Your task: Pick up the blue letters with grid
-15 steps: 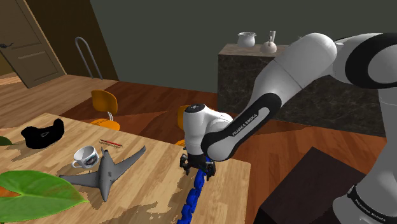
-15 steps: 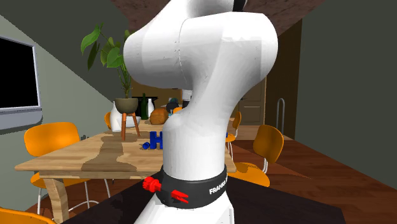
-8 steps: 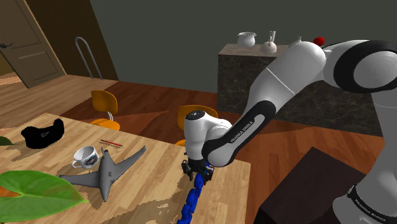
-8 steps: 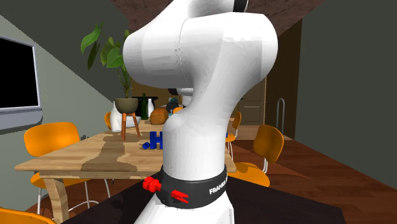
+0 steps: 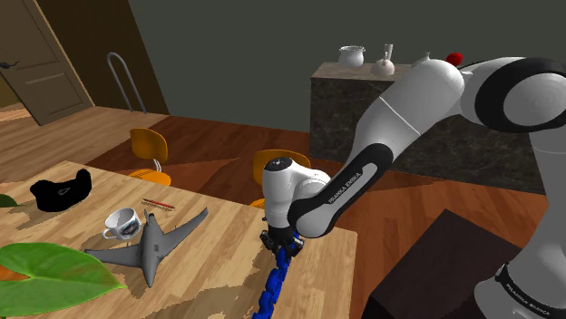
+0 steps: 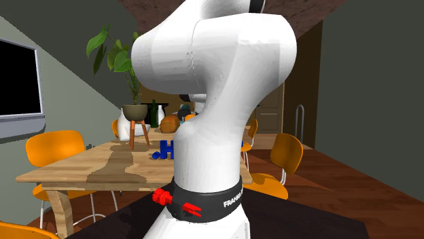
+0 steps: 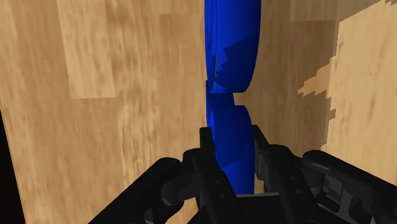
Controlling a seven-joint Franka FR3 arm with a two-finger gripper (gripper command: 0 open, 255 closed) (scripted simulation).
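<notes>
Blue letters (image 5: pixel 275 277) stand on edge in a row near the table's (image 5: pixel 216 265) right edge. The jaws are narrow, clasping the row's far end. Gripped so far off-centre, the long row may tilt or slip free when lifted.

A light wooden table (image 5: pixel 227 246) stands on a red-brown floor (image 5: pixel 218 145). Orange chairs (image 5: pixel 150 147) sit beside it. The wall (image 5: pixel 236 54) is dark grey. A brown door (image 5: pixel 41 68) is far back.
</notes>
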